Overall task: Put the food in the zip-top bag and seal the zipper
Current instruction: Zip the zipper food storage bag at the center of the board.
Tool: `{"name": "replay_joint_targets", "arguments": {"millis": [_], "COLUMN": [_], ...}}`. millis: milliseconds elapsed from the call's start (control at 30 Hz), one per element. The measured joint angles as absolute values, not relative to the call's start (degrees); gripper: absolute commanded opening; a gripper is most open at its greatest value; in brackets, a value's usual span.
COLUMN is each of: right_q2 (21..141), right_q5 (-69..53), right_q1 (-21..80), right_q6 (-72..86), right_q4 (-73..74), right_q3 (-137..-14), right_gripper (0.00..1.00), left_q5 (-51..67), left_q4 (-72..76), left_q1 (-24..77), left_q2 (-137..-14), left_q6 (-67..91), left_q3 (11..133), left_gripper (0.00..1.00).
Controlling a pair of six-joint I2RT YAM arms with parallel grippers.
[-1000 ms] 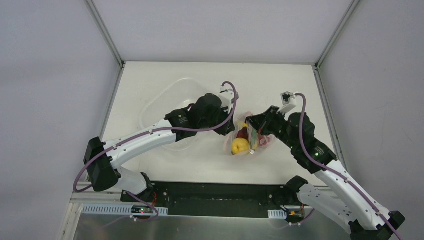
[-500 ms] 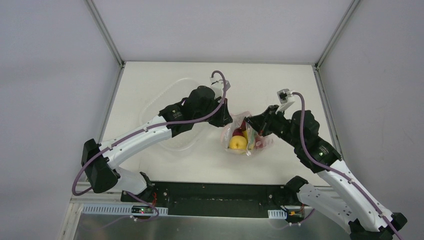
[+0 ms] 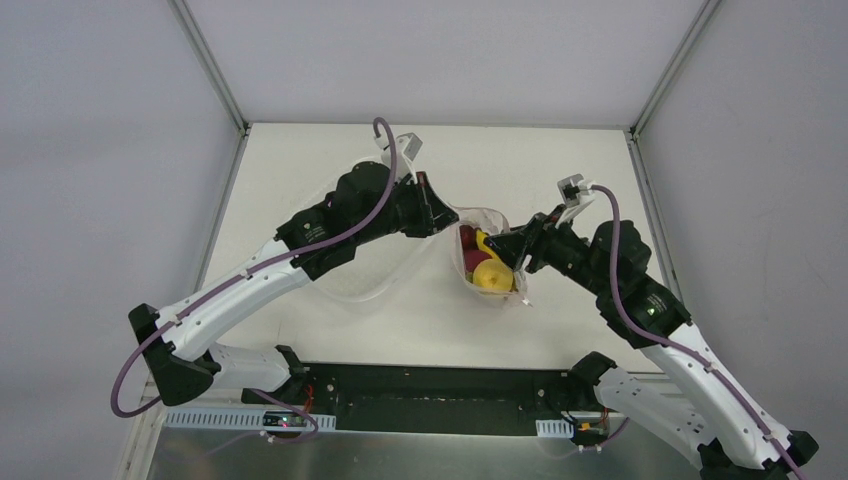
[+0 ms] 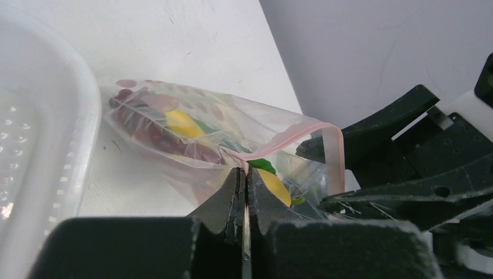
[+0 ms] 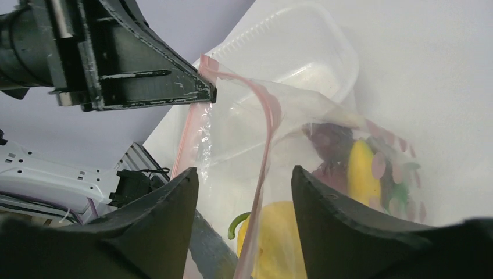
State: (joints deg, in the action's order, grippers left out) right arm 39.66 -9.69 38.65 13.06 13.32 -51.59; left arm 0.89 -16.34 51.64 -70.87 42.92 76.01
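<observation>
The clear zip-top bag [image 3: 487, 262] hangs mid-table with the food inside: a round yellow fruit [image 3: 490, 276], a banana [image 5: 361, 174], a dark red grape bunch [image 5: 331, 142] and a green chili [image 5: 238, 224]. My left gripper [image 4: 245, 170] is shut on the pink zipper [image 4: 290, 136] at the bag's upper left corner [image 3: 447, 215]. My right gripper [image 5: 244, 171] is open, its fingers [image 5: 325, 197] on either side of the zipper strip [image 5: 263, 168] without pinching it; in the top view it [image 3: 517, 258] sits at the bag's right side. The mouth looks partly open.
A white translucent tub [image 3: 395, 285] lies under the left arm, just left of the bag, and also shows behind the bag from the right wrist [image 5: 302, 52]. The table's far edge and grey walls lie beyond.
The right gripper has opened and let go of the bag. The left gripper, pinching the zipper, has pulled the bag up.
</observation>
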Motion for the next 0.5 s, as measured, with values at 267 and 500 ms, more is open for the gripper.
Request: {"name": "replay_joint_targets", "arguments": {"millis": [267,500], "right_q2": [32.21,22.74], "right_q5": [-8.97,-7.25], "right_q1": [38.65,38.65], "right_q6": [10.96,7.57], "right_q4": [12.51,11.11], "right_q3": [-51.51,-47.16], "right_gripper": [0.76,0.77], "left_q5": [-1.93,-1.85], "left_q4": [-15.38,-13.54], "left_q1": [49.87,47.51], "left_q2": [-68.49,-68.27], "left_q6": [48.51,51.96], "left_q3": [74.13,72.64], "left_gripper": [0.0,0.0]}}
